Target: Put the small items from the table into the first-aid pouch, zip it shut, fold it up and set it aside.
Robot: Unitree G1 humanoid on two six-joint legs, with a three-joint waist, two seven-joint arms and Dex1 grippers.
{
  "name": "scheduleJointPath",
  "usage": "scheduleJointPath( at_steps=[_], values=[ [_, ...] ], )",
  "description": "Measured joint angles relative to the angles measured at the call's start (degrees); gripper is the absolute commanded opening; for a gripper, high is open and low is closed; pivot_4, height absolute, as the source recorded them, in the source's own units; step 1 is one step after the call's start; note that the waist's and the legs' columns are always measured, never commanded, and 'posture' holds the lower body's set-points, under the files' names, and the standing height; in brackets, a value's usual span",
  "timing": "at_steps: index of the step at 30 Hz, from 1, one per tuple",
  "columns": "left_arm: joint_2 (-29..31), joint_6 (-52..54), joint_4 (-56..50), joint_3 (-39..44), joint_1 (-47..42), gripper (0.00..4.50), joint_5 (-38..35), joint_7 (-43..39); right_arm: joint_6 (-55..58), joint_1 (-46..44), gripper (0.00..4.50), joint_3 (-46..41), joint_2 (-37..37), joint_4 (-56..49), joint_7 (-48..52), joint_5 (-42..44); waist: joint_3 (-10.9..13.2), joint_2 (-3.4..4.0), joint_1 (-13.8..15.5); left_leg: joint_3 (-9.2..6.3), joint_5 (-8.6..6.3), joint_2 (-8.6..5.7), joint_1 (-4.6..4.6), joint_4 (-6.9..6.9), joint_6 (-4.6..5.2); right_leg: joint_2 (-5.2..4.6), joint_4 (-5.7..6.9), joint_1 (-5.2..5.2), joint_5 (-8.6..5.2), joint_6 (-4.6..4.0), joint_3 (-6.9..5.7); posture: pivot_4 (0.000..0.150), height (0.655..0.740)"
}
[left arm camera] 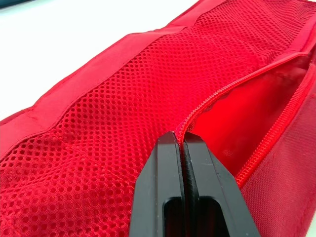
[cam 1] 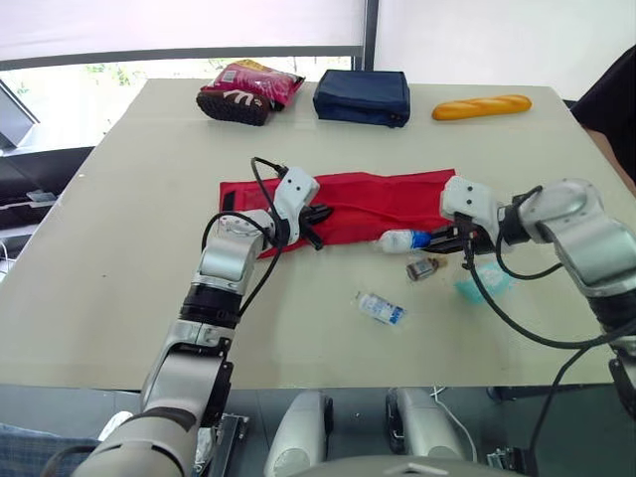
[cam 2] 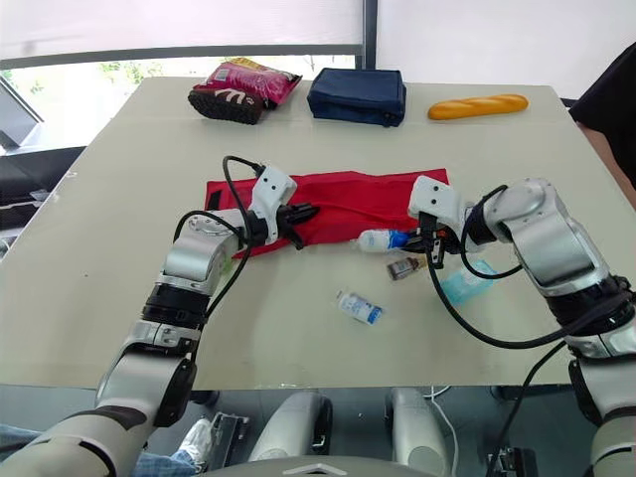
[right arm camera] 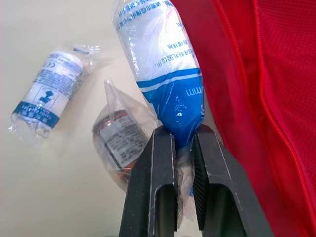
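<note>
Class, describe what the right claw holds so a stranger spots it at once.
Find the red pouch mid-table. At its near edge, the right claw pinches a white bandage roll. Unlike the brown packet and other roll nearby, one end is solid blue.

Teal packet (cam 1: 487,288) partly hidden; person (cam 1: 616,99) cut off.

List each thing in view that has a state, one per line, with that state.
first-aid pouch, unfolded flat, zip partly open.
left end effector, shut on the pouch's zip edge.
right end effector, shut on the bandage roll's wrapper.
bandage roll, held, outside the pouch.
second bandage roll, lying loose.
small wrapped roll, lying loose.
</note>
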Motion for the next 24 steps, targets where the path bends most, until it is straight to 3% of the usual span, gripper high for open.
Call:
scheduleJointPath(
  at_steps=[4,10,11,13,14,17,24],
  values=[
    [0.0,-0.5,0.8,0.0,-0.2,0.0,0.0,-0.4,-3.4,3.0,0.03,-1.1,0.0,0.0,-3.2,0.1,0.0,0.0,-0.1,0.05,0.0,-0.01,0.0,0.0,0.0,0.02,0.01,-0.01,0.0,0.01,0.02,0.15,0.7105],
    [0.3,-1.6,2.4,-0.2,-0.8,0.0,0.1,-1.0,-6.3,6.0,2.44,-3.1,-1.5,-2.7,-3.6,1.7,0.0,0.0,0.0,0.07,0.0,0.01,0.0,0.0,0.0,0.04,0.0,-0.01,-0.01,0.01,-0.01,0.15,0.7105],
    [0.4,-1.8,2.8,-0.2,-1.1,0.0,0.1,-1.1,-6.1,6.9,3.13,-3.6,-1.0,-3.6,-3.5,3.3,0.0,0.0,0.0,0.06,0.0,0.0,0.0,0.0,0.0,0.03,0.0,-0.01,-0.01,0.01,0.01,0.15,0.7105],
    [0.5,-1.9,3.1,-0.3,-1.3,0.0,0.1,-1.2,-5.2,7.9,3.78,-6.0,1.2,-6.0,-3.5,7.3,0.0,0.0,-0.2,0.02,0.0,0.02,0.01,0.0,0.0,0.04,0.01,-0.01,-0.01,0.01,0.03,0.15,0.7105],
    [0.5,-1.8,3.2,-0.4,-1.4,0.0,0.1,-1.2,-4.1,8.4,4.35,-7.6,2.3,-8.3,-3.5,10.3,0.0,0.0,-0.1,-0.02,0.0,0.02,0.01,0.0,0.0,0.06,0.02,-0.01,-0.01,0.01,0.03,0.15,0.7105],
    [0.7,-1.9,3.2,-0.7,-1.8,0.0,0.1,-1.3,-3.2,10.8,4.44,-9.5,0.0,-13.2,-2.8,14.1,0.0,0.0,0.1,-0.06,0.0,0.03,0.01,0.0,0.0,0.03,-0.01,0.05,-0.01,0.01,-0.04,0.15,0.7105],
    [1.5,-1.9,3.2,-0.7,-1.8,0.0,0.2,-0.9,-3.1,10.6,4.44,-9.1,-3.8,-10.2,-5.6,12.0,0.0,0.0,-0.3,0.03,0.0,0.03,0.06,0.01,0.01,0.07,-0.01,0.03,-0.01,0.02,0.03,0.15,0.7105]
  ],
)
